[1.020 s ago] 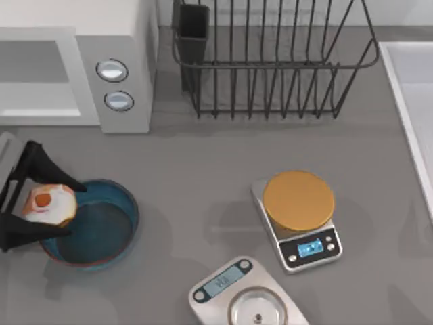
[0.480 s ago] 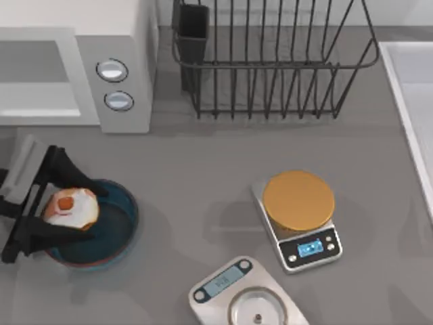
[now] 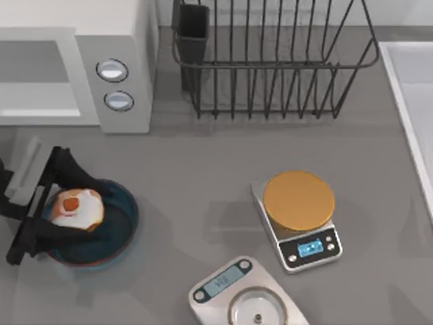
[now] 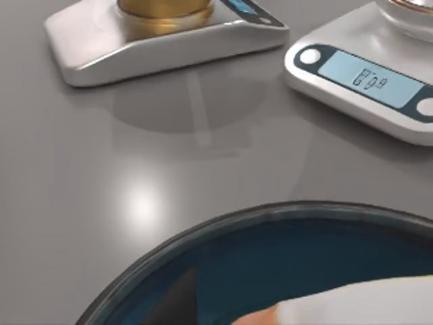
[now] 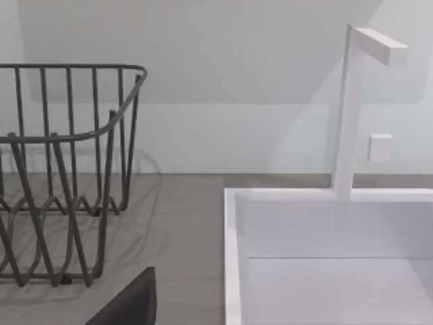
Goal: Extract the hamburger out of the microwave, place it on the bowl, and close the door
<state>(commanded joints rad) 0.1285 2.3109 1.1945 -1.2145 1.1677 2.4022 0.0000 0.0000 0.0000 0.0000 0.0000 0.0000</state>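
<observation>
From above, your left gripper (image 3: 67, 211) clamps the hamburger (image 3: 76, 207) over the bowl (image 3: 118, 233). Your left wrist view adds the bowl's dark rim and two scales (image 4: 162, 34) beyond. Right jaws: cannot tell.

The left gripper (image 3: 67, 208) is matte black, with two long, flat, tapering fingers (image 3: 80, 179) that spread from a pale grey, boxy wrist block. A black bracket sits beside that block. In the right wrist view, one dark, flat, angular finger tip (image 5: 128, 305) shows.
</observation>
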